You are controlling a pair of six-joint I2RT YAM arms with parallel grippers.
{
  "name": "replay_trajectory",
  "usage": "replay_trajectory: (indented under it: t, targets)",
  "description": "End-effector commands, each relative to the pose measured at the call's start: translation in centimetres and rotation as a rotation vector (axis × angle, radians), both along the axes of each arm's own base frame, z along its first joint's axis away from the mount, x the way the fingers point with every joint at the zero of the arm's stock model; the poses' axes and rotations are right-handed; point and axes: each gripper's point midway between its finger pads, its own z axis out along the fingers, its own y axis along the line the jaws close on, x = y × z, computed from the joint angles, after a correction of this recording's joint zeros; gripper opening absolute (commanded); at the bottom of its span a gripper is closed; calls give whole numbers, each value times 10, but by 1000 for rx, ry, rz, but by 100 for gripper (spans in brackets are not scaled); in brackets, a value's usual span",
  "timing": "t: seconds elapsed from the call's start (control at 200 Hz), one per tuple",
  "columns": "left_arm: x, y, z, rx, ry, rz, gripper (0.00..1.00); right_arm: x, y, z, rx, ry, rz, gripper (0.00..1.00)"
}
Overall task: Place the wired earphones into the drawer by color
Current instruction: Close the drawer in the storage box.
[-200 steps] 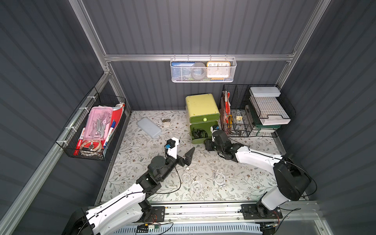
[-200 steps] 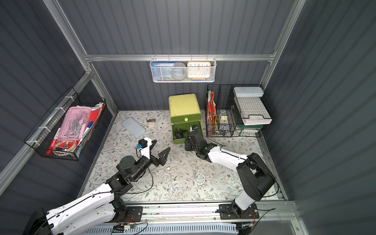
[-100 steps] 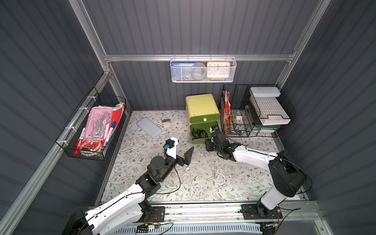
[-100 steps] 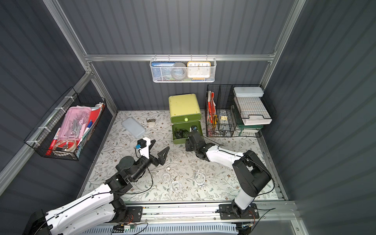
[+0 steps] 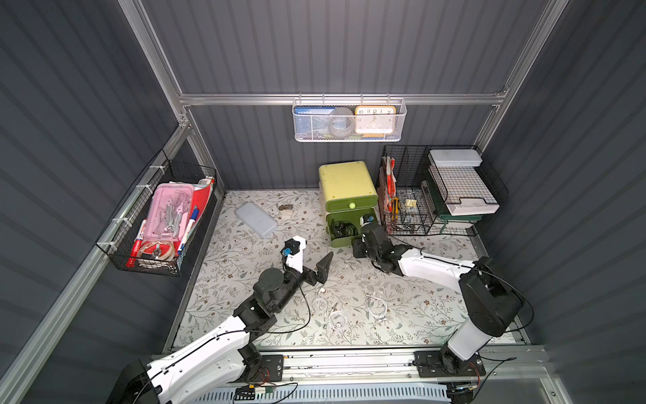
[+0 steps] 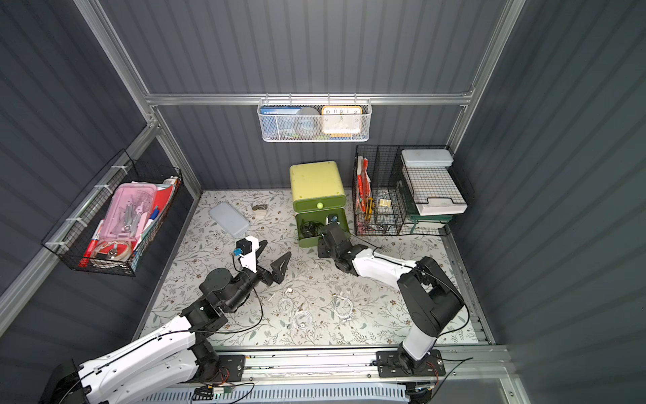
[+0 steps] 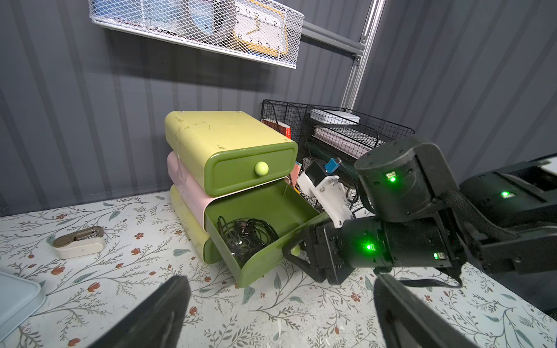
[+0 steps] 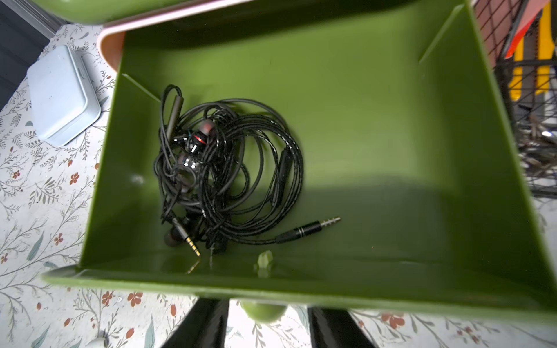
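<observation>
The green middle drawer (image 8: 376,99) of the small cabinet (image 5: 344,180) stands pulled out. A tangle of black wired earphones (image 8: 229,168) lies inside it, also seen in the left wrist view (image 7: 247,235). My right gripper (image 8: 266,325) is at the drawer front. Its jaws straddle the pale green knob (image 8: 263,311) with a small gap on each side, so it is open. White wired earphones (image 5: 337,320) (image 5: 377,306) lie loose on the floral mat in both top views. My left gripper (image 5: 313,257) hovers wide open and empty above the mat, left of the drawer.
A pale blue flat box (image 5: 256,220) and a small beige stapler-like item (image 5: 286,208) lie at the back left. A black wire rack (image 5: 437,196) stands right of the cabinet. A wire basket (image 5: 164,220) hangs on the left wall and a white one (image 5: 349,120) on the back wall.
The right arm has shifted slightly left at the drawer front and its jaws have narrowed a little around the knob. The left arm has hardly moved.
</observation>
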Motion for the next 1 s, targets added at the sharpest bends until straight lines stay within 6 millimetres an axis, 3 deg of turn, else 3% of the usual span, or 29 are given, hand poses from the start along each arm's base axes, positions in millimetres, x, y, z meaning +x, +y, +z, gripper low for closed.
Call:
replay_trajectory:
  t: [0.0, 0.996]
  targets:
    - [0, -1, -3, 15, -5, 2, 99, 17, 6, 19, 14, -81, -21, 47]
    - [-2, 3, 0, 2, -18, 9, 99, 77, 24, 34, 38, -211, -51, 55]
